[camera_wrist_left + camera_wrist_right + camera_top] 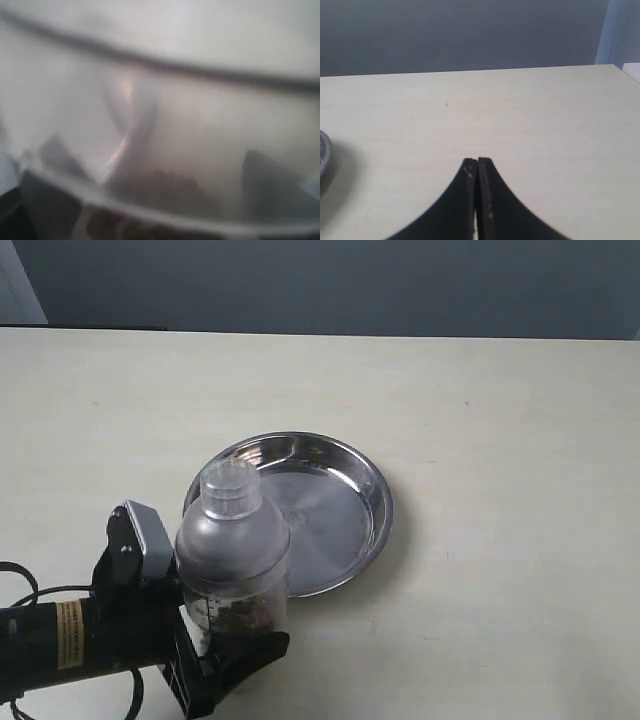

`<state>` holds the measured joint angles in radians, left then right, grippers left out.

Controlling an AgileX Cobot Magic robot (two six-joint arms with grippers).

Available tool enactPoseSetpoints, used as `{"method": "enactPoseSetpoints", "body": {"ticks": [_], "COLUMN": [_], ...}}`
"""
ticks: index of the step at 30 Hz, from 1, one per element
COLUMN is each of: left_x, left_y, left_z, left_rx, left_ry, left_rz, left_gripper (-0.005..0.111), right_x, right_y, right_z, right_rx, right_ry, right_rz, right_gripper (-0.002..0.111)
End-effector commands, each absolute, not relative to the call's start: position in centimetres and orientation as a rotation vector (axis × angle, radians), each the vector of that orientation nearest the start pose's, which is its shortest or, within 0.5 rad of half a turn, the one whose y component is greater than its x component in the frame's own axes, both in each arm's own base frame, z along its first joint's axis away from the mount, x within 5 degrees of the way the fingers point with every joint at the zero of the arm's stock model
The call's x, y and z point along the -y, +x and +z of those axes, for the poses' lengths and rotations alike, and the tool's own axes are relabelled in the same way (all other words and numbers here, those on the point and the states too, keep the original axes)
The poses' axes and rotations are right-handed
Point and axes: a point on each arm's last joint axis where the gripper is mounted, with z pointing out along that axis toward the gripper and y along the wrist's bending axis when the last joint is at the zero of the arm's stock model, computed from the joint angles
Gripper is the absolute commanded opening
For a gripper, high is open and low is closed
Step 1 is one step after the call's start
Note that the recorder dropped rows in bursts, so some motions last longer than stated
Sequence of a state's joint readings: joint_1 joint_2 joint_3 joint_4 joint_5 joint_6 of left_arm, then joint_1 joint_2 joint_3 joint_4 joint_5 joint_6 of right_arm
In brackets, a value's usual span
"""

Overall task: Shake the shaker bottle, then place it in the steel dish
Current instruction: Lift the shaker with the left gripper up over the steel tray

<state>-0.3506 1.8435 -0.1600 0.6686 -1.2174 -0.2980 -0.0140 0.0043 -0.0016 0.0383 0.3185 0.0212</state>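
The shaker bottle (233, 555) stands upright in my left gripper (232, 642), which is shut on its lower body. Brown granules lie in its bottom. It is held at the near left edge of the steel dish (335, 510), partly in front of the rim. The left wrist view is filled by the blurred clear wall of the shaker bottle (165, 115), with dark granules low down. My right gripper (477, 162) is shut and empty over bare table. A sliver of the steel dish (323, 150) shows in that view, well away from the fingertips.
The pale table (500, 420) stretches around the dish to a dark wall at the back. My left arm with its cable (60, 635) fills the near left corner.
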Motion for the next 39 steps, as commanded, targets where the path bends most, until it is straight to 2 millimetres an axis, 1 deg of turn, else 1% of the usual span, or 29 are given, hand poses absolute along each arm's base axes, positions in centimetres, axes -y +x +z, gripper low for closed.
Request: {"method": "enactPoseSetpoints", "body": {"ticks": [1,3,5,6,7,8,9,10,11,14,15,17,19,21,22,24,25,28,30,31,32,33,34,36,38,39], "left_x": [11.8,11.9,11.8,11.8,11.8,11.8,11.9,11.9,11.9,11.9,11.8,11.6,11.5,11.2,11.1,11.2,11.2,11.4,11.2,11.0,10.7,10.6,10.8,11.3,12.0,12.2], "left_y": [16.5,16.4,16.5,16.5,16.5,16.5,16.5,16.4,16.3,16.5,16.7,17.1,17.0,16.8,16.9,17.2,17.4,18.2,18.9,19.4,20.0,20.5,20.9,21.2,21.6,21.6], "left_z": [10.1,10.1,10.1,10.1,10.1,10.1,10.1,10.1,10.2,11.0,11.4,12.7,14.7,17.5,18.6,21.3,22.1,25.3,27.6,28.1,27.8,26.8,25.3,21.6,19.7,19.7], "left_rx": [-1.920,-1.917,-1.917,-1.917,-1.917,-1.917,-1.917,-1.913,-1.905,-1.842,-1.827,-1.806,-1.729,-1.602,-1.552,-1.446,-1.451,-1.441,-1.435,-1.469,-1.538,-1.628,-1.710,-1.867,-1.919,-1.913], "left_ry": [0.714,0.725,0.719,0.717,0.717,0.717,0.720,0.728,0.742,0.771,0.752,0.639,0.602,0.548,0.527,0.518,0.527,0.590,0.565,0.529,0.485,0.465,0.475,0.489,0.479,0.484], "left_rz": [-0.891,-0.894,-0.887,-0.885,-0.885,-0.885,-0.887,-0.892,-0.898,-0.856,-0.842,-0.847,-0.869,-0.857,-0.858,-0.859,-0.839,-0.755,-0.691,-0.651,-0.615,-0.587,-0.569,-0.574,-0.638,-0.662], "left_gripper": [0.060,0.050,0.042,0.040,0.034,0.030,0.018,0.013,0.000,0.001,0.001,0.001,0.001,0.000,0.000,0.000,0.000,0.000,0.000,0.000,0.000,0.000,0.000,0.000,0.000,0.000], "right_x": [0.0,0.0,0.0,0.0,0.0,0.0,0.0,0.0,0.0,0.0,0.0,0.0,0.0,0.0,0.0,0.0,0.0,0.0,0.0,0.0,0.0,0.0,0.0,0.0,0.0,0.0], "right_y": [5.4,5.4,5.4,5.4,5.4,5.4,5.4,5.4,5.4,5.4,5.4,5.4,5.4,5.4,5.4,5.4,5.4,5.4,5.4,5.4,5.4,5.4,5.4,5.4,5.4,5.4], "right_z": [18.5,18.5,18.5,18.5,18.5,18.5,18.5,18.5,18.5,18.5,18.5,18.5,18.5,18.5,18.5,18.5,18.5,18.5,18.5,18.5,18.5,18.5,18.5,18.5,18.5,18.5], "right_rx": [-1.790,-1.790,-1.790,-1.790,-1.790,-1.790,-1.790,-1.790,-1.790,-1.790,-1.790,-1.790,-1.790,-1.790,-1.790,-1.790,-1.790,-1.790,-1.790,-1.790,-1.790,-1.790,-1.790,-1.790,-1.790,-1.790], "right_ry": [0.050,0.050,0.050,0.050,0.050,0.050,0.050,0.050,0.050,0.050,0.050,0.050,0.050,0.050,0.050,0.050,0.050,0.050,0.050,0.050,0.050,0.050,0.050,0.050,0.050,0.050], "right_rz": [0.041,0.041,0.041,0.041,0.041,0.041,0.041,0.041,0.041,0.041,0.041,0.041,0.041,0.041,0.041,0.041,0.041,0.041,0.041,0.041,0.041,0.041,0.041,0.041,0.041,0.041], "right_gripper": [-0.001,-0.001,-0.001,-0.001,-0.001,-0.001,-0.001,-0.001,-0.001,-0.001,-0.001,-0.001,-0.001,-0.001,-0.001,-0.001,-0.001,-0.001,-0.001,-0.001,-0.001,-0.001,-0.001,-0.001,-0.001,-0.001]}}
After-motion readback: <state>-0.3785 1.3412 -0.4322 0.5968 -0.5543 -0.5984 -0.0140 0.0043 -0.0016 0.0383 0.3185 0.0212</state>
